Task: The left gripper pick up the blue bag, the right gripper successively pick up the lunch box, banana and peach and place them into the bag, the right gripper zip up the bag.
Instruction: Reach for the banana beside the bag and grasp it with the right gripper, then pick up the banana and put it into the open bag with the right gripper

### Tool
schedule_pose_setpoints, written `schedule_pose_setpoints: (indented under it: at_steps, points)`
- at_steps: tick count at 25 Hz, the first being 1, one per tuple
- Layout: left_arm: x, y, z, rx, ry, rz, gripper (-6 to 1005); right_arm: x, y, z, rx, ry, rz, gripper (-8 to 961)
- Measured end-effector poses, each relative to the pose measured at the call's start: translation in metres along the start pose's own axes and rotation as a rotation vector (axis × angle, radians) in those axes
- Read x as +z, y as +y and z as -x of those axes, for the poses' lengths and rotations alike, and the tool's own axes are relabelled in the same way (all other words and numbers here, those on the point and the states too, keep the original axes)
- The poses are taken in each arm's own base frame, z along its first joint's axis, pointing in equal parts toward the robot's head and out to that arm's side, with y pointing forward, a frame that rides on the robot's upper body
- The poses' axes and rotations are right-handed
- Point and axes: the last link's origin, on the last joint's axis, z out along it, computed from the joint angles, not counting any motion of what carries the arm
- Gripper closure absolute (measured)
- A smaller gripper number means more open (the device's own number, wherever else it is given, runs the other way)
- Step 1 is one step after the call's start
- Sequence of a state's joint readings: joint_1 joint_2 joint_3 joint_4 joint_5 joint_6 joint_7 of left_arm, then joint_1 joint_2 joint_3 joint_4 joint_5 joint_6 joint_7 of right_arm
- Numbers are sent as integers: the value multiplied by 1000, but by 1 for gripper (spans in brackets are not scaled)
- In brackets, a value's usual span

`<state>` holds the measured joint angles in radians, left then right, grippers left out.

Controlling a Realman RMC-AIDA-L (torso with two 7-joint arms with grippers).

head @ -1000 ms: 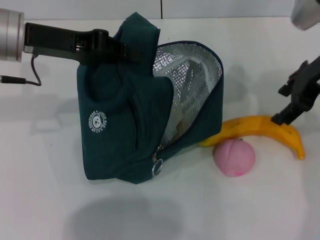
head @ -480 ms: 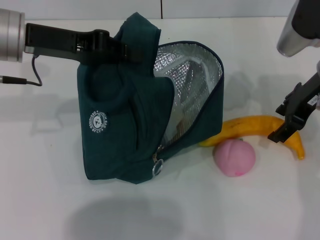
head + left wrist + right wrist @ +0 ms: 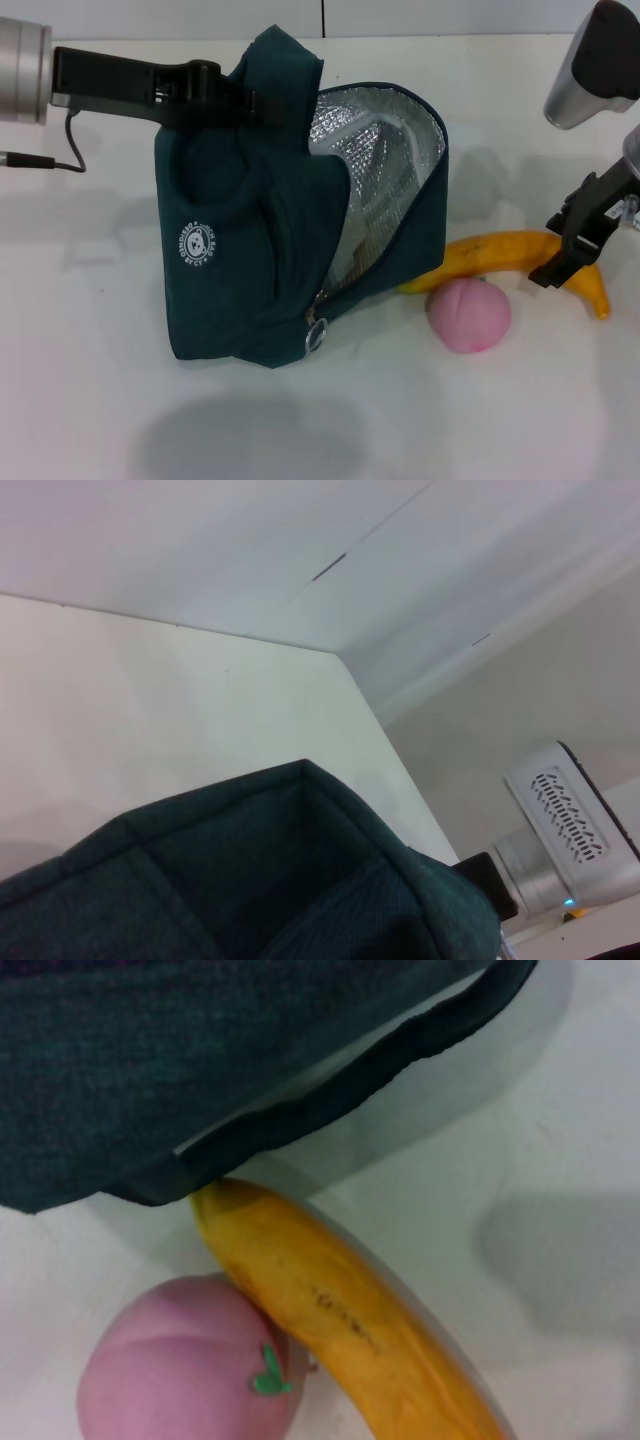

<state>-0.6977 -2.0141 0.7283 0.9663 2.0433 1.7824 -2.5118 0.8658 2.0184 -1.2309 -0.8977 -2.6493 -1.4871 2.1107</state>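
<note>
Where banana [image 3: 520, 255] lies, right gripper [image 3: 565, 262] fingers seemingly touching

The teal bag [image 3: 260, 250] stands upright, mouth open to its silver foil lining. The yellow banana [image 3: 525, 262] lies beside it — one end at the bag's base — touching the pink peach [image 3: 468, 314] in front.

We took it for a lab bench: a bare white table [image 3: 90, 400], plain white wall panels [image 3: 250, 540] behind it, and a short black cable [image 3: 60, 150] hanging from the left gripper.
</note>
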Motion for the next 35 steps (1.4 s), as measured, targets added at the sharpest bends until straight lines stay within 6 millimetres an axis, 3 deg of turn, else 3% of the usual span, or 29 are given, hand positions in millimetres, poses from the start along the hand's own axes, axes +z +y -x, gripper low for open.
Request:
schedule_pose_setpoints:
  at_steps: [7,13,18,21,27,35]
  points:
    - [1,2,-2,7,-2,2,940,6,3,2,-12,10,11,168]
    - [1,2,-3,9,-1,1,939,4,3,1,-16,10,6,418]
    - [-1,1,-3,10,1,-1,939,-1,1,0,-13,11,3,498]
    - [-1,1,-2,9,4,0,939,-8,-2,-4,1,18,-13,497]
    - [-3,1,-3,9,15,9,938,-41,-26,-31,120,4,-96,496]
    - [-3,1,-3,8,16,9,937,-100,-54,-59,238,-89,-202,494]
